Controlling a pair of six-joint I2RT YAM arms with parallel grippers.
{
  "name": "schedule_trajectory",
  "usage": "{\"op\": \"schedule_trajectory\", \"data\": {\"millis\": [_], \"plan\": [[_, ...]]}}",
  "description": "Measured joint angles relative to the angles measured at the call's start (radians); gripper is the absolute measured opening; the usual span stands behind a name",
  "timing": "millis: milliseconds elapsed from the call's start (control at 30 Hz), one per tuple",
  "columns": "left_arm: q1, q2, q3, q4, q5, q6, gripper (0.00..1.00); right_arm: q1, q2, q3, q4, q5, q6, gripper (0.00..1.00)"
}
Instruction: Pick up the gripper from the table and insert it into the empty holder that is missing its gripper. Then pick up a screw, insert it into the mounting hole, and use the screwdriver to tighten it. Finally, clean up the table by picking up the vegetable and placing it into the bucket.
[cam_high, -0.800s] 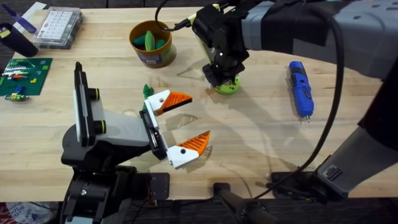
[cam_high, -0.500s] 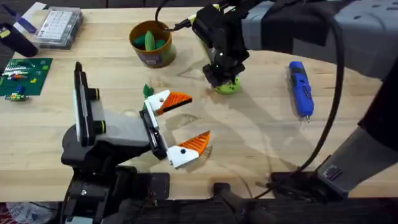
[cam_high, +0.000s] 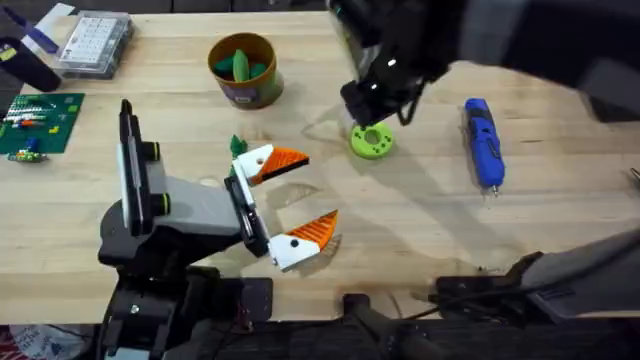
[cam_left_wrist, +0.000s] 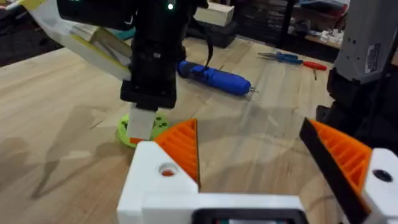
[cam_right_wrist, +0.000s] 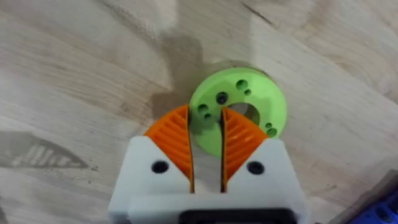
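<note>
green round plastic disc (cam_high: 372, 141) lay flat on the light wooden table (cam_high: 420, 215), under the right end effector (cam_right_wrist: 206, 146).
its fingers were nearly closed, gripping nothing; a descent could skid the disc. left end effector (cam_high: 290, 205) gaped wide.

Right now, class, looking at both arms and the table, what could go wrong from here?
1. The right gripper, fingers nearly closed, sits above the green disc rather than around it; a grab may miss or nudge it.
2. The screwdriver lies close by on the table; the right arm could knock it.
</note>
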Motion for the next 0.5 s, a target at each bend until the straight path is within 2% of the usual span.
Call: {"op": "schedule_trajectory", "data": {"millis": [100, 133, 200, 233, 267, 433, 467, 500], "plan": [[0.000, 0.000, 0.000, 0.000, 0.000, 0.000, 0.987, 0.000, -0.066, 0.000, -0.014, 0.000, 0.000, 0.176], [0.000, 0.000, 0.000, 0.000, 0.000, 0.000, 0.987, 0.000, -0.084, 0.000, -0.018, 0.000, 0.000, 0.150], [0.000, 0.000, 0.000, 0.000, 0.000, 0.000, 0.987, 0.000, -0.118, 0.000, -0.028, 0.000, -0.002, 0.029], [0.000, 0.000, 0.000, 0.000, 0.000, 0.000, 0.987, 0.000, -0.133, 0.000, -0.031, 0.000, 0.001, 0.044], [0.000, 0.000, 0.000, 0.000, 0.000, 0.000, 0.987, 0.000, -0.149, 0.000, -0.034, 0.000, 0.003, 0.122], [0.000, 0.000, 0.000, 0.000, 0.000, 0.000, 0.987, 0.000, -0.249, 0.000, -0.078, 0.000, 0.000, 0.865], [0.000, 0.000, 0.000, 0.000, 0.000, 0.000, 0.987, 0.000, -0.273, 0.000, -0.091, 0.000, -0.002, 0.959], [0.000, 0.000, 0.000, 0.000, 0.000, 0.000, 0.987, 0.000, -0.294, 0.000, -0.104, 0.000, -0.004, 0.985]]}}
